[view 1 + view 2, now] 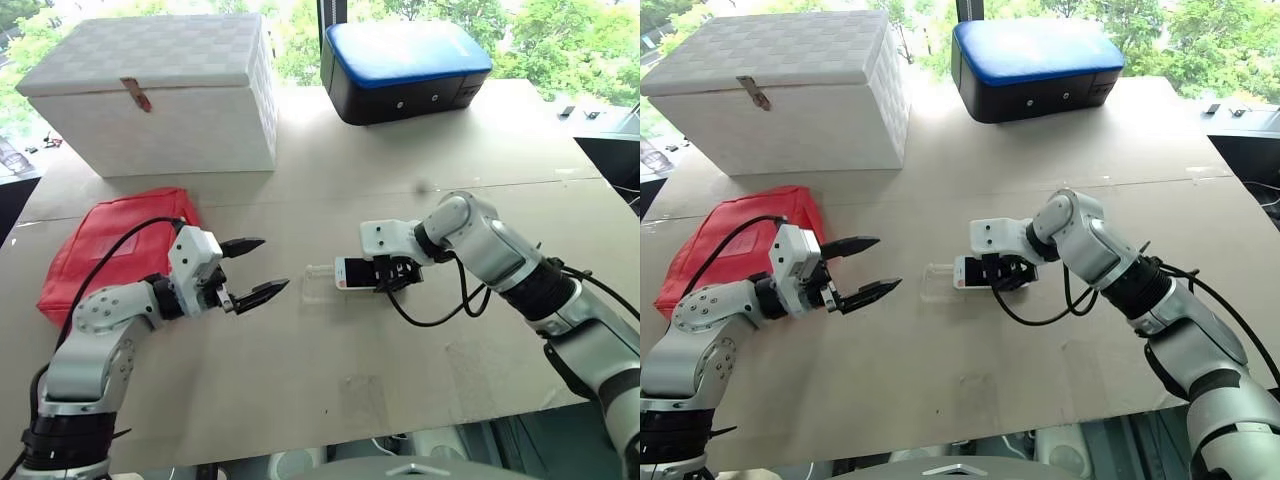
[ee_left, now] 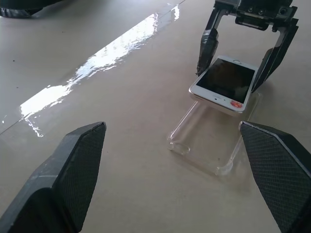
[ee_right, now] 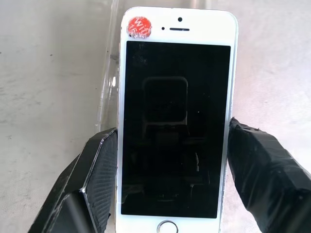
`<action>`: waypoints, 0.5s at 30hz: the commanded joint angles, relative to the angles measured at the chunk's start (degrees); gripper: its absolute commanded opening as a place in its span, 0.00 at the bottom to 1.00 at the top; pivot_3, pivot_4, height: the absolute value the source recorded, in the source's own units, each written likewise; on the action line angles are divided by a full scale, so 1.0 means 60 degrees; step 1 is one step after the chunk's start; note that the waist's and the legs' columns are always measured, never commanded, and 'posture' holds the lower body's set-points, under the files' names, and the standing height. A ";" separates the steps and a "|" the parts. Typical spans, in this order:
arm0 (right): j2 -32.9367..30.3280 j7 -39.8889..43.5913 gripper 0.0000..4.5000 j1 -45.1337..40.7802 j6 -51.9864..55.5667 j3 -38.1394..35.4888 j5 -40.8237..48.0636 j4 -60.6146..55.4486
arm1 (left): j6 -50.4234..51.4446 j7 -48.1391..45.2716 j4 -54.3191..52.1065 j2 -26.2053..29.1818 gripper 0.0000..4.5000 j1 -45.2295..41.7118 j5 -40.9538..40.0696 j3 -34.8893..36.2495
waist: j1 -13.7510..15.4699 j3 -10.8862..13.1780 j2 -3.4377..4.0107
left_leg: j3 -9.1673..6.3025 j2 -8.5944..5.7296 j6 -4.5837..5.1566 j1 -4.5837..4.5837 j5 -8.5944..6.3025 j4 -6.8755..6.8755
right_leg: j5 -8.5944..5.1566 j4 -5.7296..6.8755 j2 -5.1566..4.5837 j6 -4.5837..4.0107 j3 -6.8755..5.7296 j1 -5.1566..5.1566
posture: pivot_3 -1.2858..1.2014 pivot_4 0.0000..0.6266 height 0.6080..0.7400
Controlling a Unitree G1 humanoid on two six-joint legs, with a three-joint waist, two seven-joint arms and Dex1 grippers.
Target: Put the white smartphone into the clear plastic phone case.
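Right wrist view, right gripper grasping white smartphone by its long edges, over clear plastic phone case

Open bench between left claw and case
Bare bench lies clear between left claw and clear plastic phone case; right claw blocks the case's far end.

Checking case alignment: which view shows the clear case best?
Left wrist view: the clear case lies flat, rim and corners outlined, the phone overlapping its far end. Head views show a faint glint; right wrist view, a sliver beside the phone.
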 commanded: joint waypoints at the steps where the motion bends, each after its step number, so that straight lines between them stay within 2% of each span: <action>1: -0.0010 0.0234 0.64 -0.0391 0.0678 -0.0312 0.0254 -0.0653 | -0.0186 -0.0019 -0.0189 0.0017 1.00 0.0029 -0.0027 0.0128 | 0.0001 0.0000 0.0000 | -0.0001 0.0000 0.0000 0.0000 0.0000 0.0000 | 0.0000 0.0000 0.0000 0.0000 -0.0001 0.0000 | 0.52 0.24 1.00; 4: 0.0010 0.0102 0.64 -0.0387 0.1360 -0.0247 0.0261 -0.0905 | -0.0214 -0.0034 -0.0173 0.0023 1.00 0.0056 -0.0024 0.0134 | 0.0002 0.0000 0.0000 | -0.0003 0.0001 0.0000 -0.0001 0.0000 0.0000 | 0.0000 0.0000 -0.0001 0.0000 -0.0002 0.0000 | 0.52 0.24 1.00; 15: -0.0211 0.0150 0.64 -0.0289 0.2092 0.0365 0.0257 -0.1586 | -0.0295 -0.0045 -0.0194 -0.0011 1.00 0.0172 0.0005 0.0082 | -0.0001 0.0000 0.0000 | -0.0005 0.0000 0.0000 -0.0002 0.0000 0.0000 | 0.0000 0.0000 -0.0002 -0.0001 -0.0004 0.0000 | 0.52 0.24 1.00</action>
